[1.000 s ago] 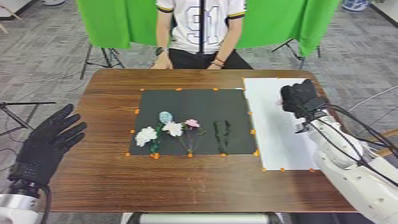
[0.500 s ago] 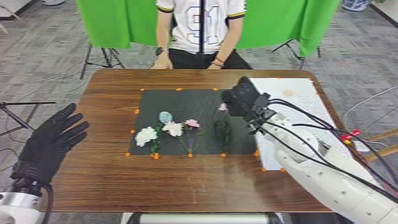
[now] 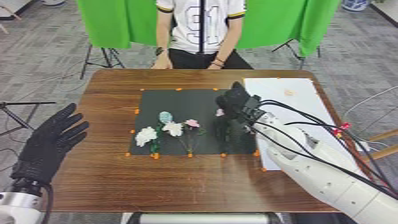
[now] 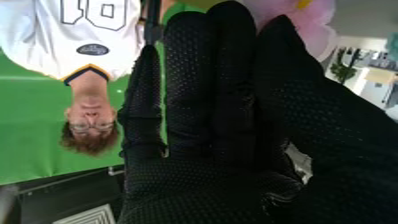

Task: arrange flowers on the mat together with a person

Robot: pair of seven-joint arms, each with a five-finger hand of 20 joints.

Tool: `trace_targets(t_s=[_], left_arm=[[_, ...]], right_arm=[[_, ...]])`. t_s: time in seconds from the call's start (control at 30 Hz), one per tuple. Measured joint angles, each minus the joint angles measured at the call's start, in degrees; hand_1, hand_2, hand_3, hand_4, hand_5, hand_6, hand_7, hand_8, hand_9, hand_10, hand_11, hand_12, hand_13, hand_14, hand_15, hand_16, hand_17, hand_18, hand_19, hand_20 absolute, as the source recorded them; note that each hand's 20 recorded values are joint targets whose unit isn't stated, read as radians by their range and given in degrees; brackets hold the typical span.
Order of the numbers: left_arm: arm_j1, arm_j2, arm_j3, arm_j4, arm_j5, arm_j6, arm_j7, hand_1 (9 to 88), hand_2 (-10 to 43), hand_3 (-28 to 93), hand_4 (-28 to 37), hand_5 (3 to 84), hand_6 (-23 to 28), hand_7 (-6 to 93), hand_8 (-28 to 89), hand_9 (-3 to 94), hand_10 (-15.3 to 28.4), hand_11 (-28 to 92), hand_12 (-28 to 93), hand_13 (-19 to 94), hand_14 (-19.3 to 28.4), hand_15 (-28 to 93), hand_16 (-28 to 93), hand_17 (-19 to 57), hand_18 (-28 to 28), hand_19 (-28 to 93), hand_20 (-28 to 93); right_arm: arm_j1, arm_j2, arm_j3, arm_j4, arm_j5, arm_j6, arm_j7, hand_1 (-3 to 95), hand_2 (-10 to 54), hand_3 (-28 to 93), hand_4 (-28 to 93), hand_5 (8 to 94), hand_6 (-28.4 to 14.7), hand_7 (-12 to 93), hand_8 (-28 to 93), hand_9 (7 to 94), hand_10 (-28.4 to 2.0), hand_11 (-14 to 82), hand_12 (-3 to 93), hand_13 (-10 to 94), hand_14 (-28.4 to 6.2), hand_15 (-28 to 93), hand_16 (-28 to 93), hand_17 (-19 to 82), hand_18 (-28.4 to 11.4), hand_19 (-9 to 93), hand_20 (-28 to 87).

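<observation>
My right hand is over the right part of the dark mat, with a pink flower at its side. In the right wrist view, the pink flower shows large at the tips of my right hand, pinched between thumb and fingers. On the mat's left half lie a white flower, a blue bloom, another white flower and a pink one. Green stems lie partly hidden near the right hand. Fingers straight, my left hand stays at the table's left edge.
A white sheet bearing a small pale flower lies right of the mat, partly under the right arm. Orange pieces line the mat's edges. Across the brown table a person sits with hands near the far edge.
From above the white sheet, my right hand has moved left to the mat, carrying the pink flower. Over the last half second it has shifted only slightly. My left hand has stayed put.
</observation>
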Motion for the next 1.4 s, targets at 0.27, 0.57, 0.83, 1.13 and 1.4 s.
trace_targets(t_s=[0.27,0.57,0.83,1.13,1.4], left_arm=[[0.0,0.01,0.04,0.04,0.00,-0.01,-0.05,25.9,-2.8,70,-25.3,30.9,2.7,14.0,-7,26.8,10.9,14,20,22,14.5,21,4,-8.5,22.0,43,9],[-0.1,0.01,0.04,0.06,0.02,-0.01,-0.08,25.9,-2.7,70,-25.2,30.9,2.7,14.2,-7,26.8,10.9,14,20,22,14.5,21,4,-8.5,22.0,43,9],[-0.1,-0.02,0.03,0.08,0.03,-0.01,-0.10,25.9,-2.8,70,-25.3,30.9,2.8,14.1,-7,26.8,10.9,14,20,22,14.5,21,4,-8.5,22.0,43,9],[0.0,-0.02,-0.04,0.09,0.04,-0.03,-0.15,25.8,-2.7,70,-25.3,30.9,2.7,14.1,-7,26.8,10.9,14,20,22,14.4,21,4,-8.5,22.0,43,9],[0.0,-0.09,-0.07,0.09,0.05,-0.04,-0.22,25.8,-2.7,70,-25.4,30.9,2.8,14.0,-7,26.8,10.9,14,20,22,14.5,21,4,-8.5,22.0,43,9]], right_arm=[[1.0,-1.3,-1.2,1.0,-0.8,-1.5,0.9,44.0,-9.5,80,-28,62.8,4.5,51,-3,79.9,-5.2,17.8,50.4,65,-4.5,51,37,23,-15.3,61,43],[1.1,-1.8,-0.9,1.0,-1.6,-5.7,1.7,42.3,-9.5,80,-28,58.8,4.0,50,-3,73.0,-6.0,21.1,46.3,60,-5.3,54,31,22,-15.4,60,42],[1.2,-1.6,-0.5,1.0,-2.1,-6.4,2.1,41.4,-9.5,80,-28,55.3,3.7,48,-4,68.6,-5.9,23.1,41.9,57,-5.6,53,29,20,-15.5,60,42],[-0.7,-0.3,3.3,-2.7,-0.7,-9.0,1.7,36.6,-9.5,85,-28,54.3,3.8,37,-8,62.9,-7.2,30.1,31.3,55,-6.0,53,25,19,-16.0,59,41],[-2.9,-0.3,6.1,-4.3,1.7,-10.3,1.6,32.7,-6.5,86,-28,52.6,3.2,36,-18,58.7,-8.4,32.3,26.1,53,-6.7,53,25,18,-16.5,59,41]])
